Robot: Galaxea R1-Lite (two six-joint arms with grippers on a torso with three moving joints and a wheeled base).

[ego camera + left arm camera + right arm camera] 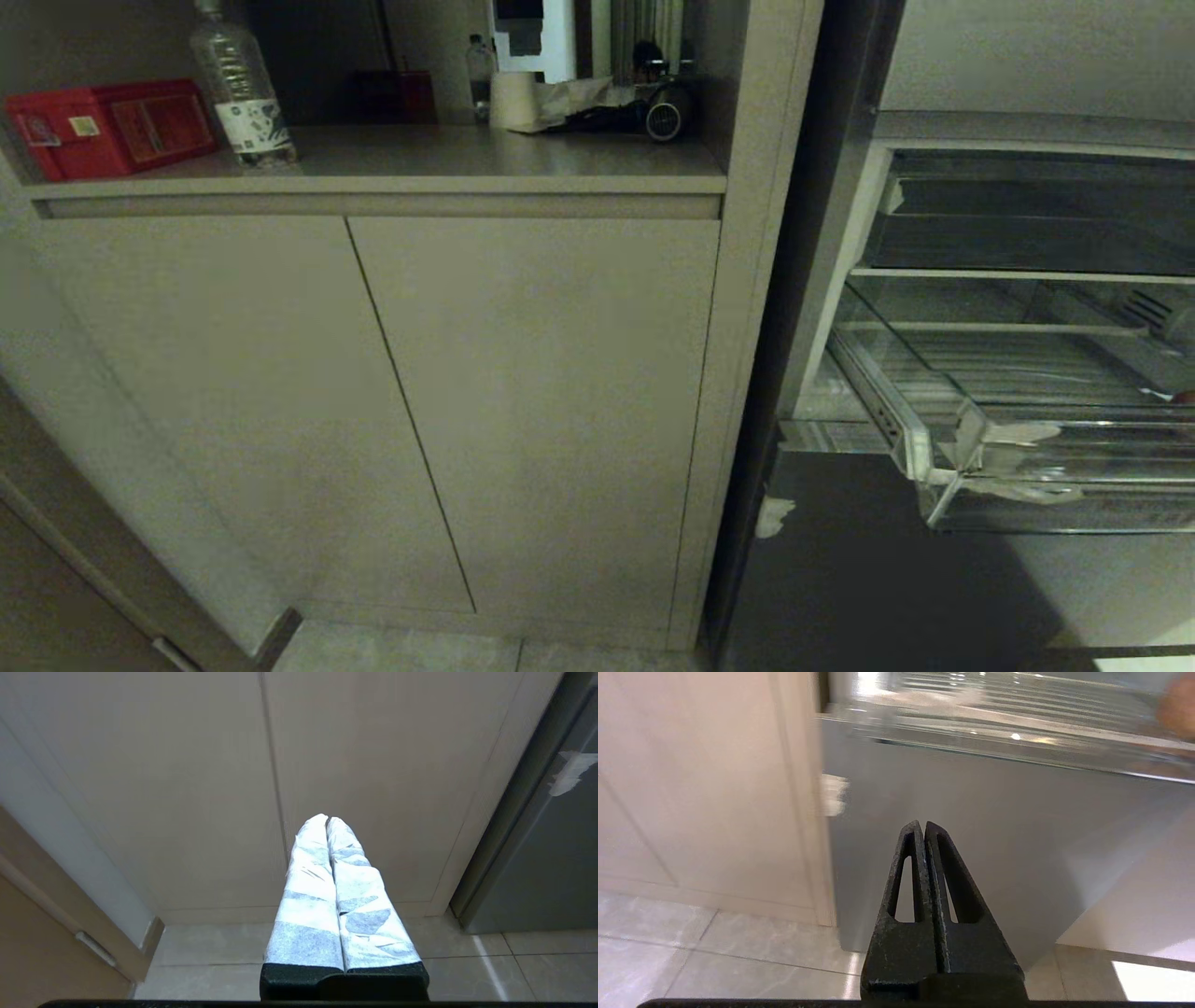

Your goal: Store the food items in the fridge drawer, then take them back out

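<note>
- Beige cabinet desk [485, 159] carries a red rectangular box [107, 126] at its left end, with a clear plastic water bottle [241, 89] just beside it.
- Farther back stand a pale paper roll [513, 98] and a dark round gadget [665, 119].
- Clear ribbed plastic fridge drawer [943, 439], pulled out, has whitish tape scraps on its front corner.

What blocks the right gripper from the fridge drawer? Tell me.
Nothing visible. The right gripper hangs shut below the pulled-out drawer, facing the grey fridge door, with open air between it and the drawer's front edge.
</note>
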